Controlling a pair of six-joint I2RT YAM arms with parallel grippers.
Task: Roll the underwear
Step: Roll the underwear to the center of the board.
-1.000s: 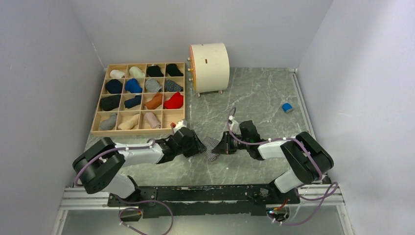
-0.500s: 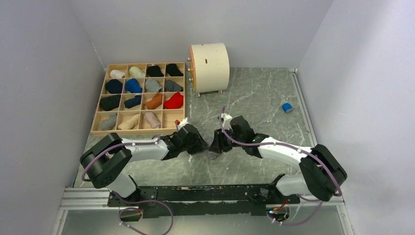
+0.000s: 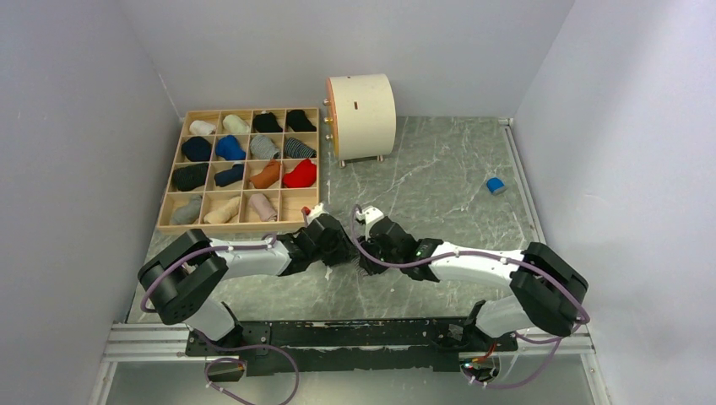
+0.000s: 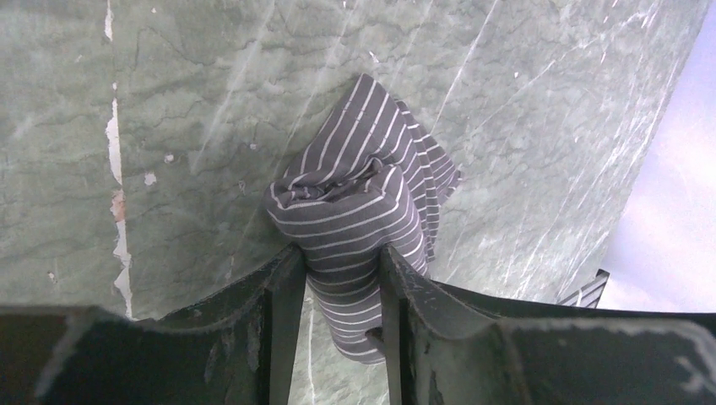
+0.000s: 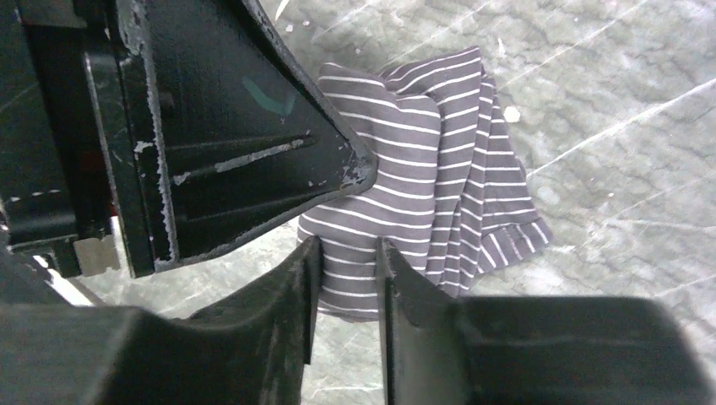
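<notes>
The underwear (image 4: pixel 359 211) is grey with fine white stripes. It lies on the marble table, partly rolled into a thick tube with a loose flap trailing beside it. My left gripper (image 4: pixel 340 263) is shut on one end of the roll, and the cloth fills the gap between its fingers. My right gripper (image 5: pixel 348 257) is shut on the underwear (image 5: pixel 422 169) from the other side, and the left gripper's finger (image 5: pixel 253 126) is close against the cloth. From above, both grippers (image 3: pixel 342 251) (image 3: pixel 372 251) meet at the table's middle and hide nearly all of the underwear (image 3: pixel 365 270).
A wooden grid tray (image 3: pixel 180 153) holding several rolled garments stands at the back left. A cream cylinder (image 3: pixel 361 116) stands behind the middle. A small blue block (image 3: pixel 496 185) lies at the right. Grey walls close in both sides.
My right arm has swung left until its gripper meets the left one; its jaws opened and now sit around the roll. The left jaws have narrowed onto the roll.
</notes>
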